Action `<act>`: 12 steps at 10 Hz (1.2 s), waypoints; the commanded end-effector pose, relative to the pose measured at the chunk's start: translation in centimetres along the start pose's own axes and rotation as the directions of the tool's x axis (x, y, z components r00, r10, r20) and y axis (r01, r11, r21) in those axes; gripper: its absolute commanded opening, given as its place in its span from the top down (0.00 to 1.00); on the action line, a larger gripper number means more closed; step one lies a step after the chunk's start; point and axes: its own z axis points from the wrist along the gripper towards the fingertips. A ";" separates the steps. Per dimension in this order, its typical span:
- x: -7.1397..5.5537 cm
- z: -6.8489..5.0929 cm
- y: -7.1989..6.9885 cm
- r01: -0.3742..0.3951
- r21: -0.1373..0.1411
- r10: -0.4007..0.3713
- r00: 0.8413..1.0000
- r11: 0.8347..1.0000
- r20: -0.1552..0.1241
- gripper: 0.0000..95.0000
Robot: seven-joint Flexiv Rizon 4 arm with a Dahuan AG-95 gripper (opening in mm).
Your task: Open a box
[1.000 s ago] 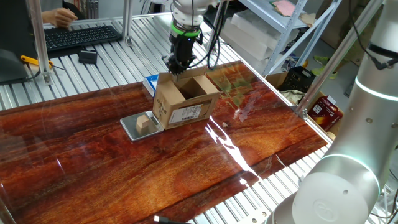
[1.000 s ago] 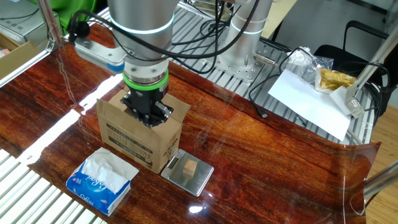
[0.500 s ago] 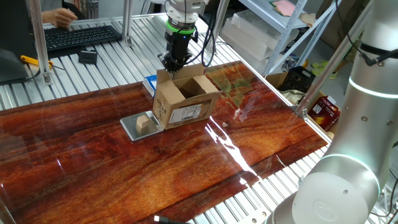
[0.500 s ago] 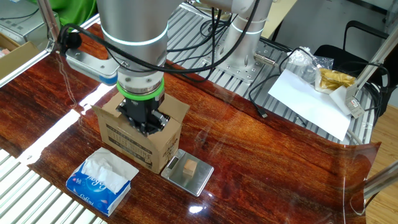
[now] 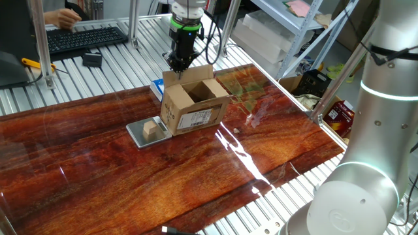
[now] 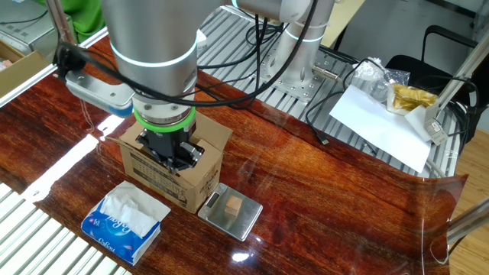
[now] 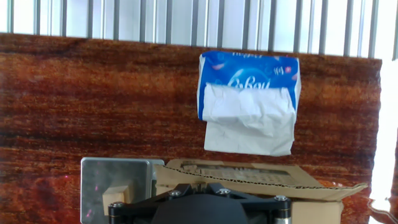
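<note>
We see a glossy red-brown wooden table top [image 5: 130,176] on a ribbed metal bench [image 5: 98,78], and grey shelving [image 5: 287,32] behind.

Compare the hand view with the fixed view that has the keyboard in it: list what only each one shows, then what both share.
Only the hand view: the tissue packet in full, with white tissue spilling from its opening, and the box's far flap edge from above.

Only the fixed view: the box's open interior, its white barcode label, the gripper above the far flap, and the keyboard.

Both: the box, the wooden cube on its small metal plate, and the wood-grain table.
</note>
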 end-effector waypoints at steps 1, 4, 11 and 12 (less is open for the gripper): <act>0.0 0.3 0.1 -0.003 0.001 0.003 1.000 1.000 0.004 1.00; -0.1 0.7 0.3 -0.009 -0.001 0.009 1.000 1.000 0.009 1.00; -0.4 2.3 1.0 -0.034 -0.019 0.035 0.999 0.999 0.030 1.00; -0.4 2.3 1.0 -0.034 -0.019 0.035 0.999 0.999 0.032 1.00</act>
